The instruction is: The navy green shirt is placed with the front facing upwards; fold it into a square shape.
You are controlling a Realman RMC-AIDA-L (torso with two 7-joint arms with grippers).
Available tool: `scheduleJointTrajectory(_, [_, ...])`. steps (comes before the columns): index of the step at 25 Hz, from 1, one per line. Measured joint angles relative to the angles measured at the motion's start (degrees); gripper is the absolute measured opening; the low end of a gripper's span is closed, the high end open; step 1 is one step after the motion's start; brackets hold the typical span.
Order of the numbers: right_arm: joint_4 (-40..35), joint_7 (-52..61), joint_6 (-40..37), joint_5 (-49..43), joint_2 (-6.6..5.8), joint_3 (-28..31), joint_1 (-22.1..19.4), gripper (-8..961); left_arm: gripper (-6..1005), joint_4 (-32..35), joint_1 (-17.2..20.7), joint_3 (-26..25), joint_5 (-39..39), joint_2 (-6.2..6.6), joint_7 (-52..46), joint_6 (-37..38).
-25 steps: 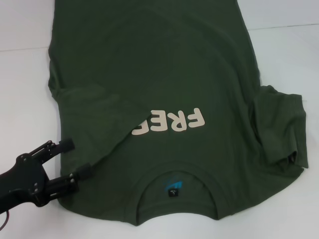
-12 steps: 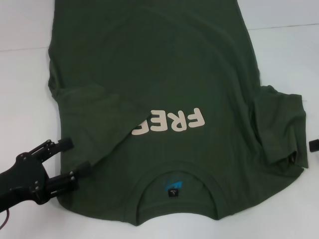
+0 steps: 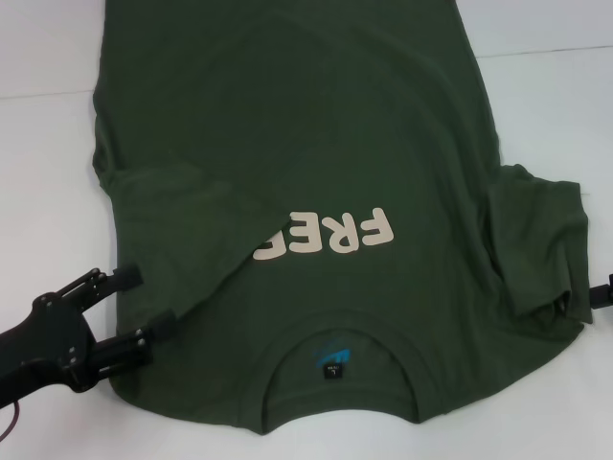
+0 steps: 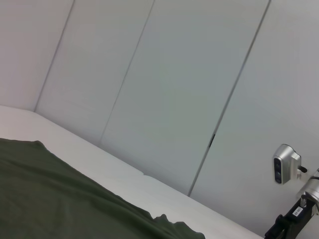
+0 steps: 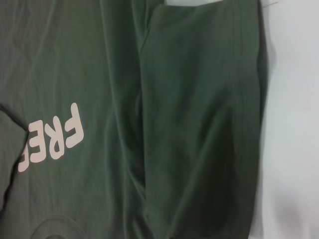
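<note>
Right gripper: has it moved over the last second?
Yes. The right gripper, absent from the head view a second ago, has come in at the right edge and drawn closer to the navy green shirt's unfolded sleeve. The left gripper barely shifted.

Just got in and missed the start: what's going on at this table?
A two-armed robot is folding a navy green shirt lying print-up on the white table. The sleeve on the robot's left is already folded in over part of the "FREE!" print. The left hand sits open at that edge; the right hand barely shows beside the other sleeve.
</note>
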Motion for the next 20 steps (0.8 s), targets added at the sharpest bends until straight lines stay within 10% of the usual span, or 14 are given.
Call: scheduleJointTrajectory(20, [1.6,0.0,1.7,0.1,0.54,0.3,0.2,730,902,0.0,-0.1,0.0,0.1,0.00,0.0,0.0])
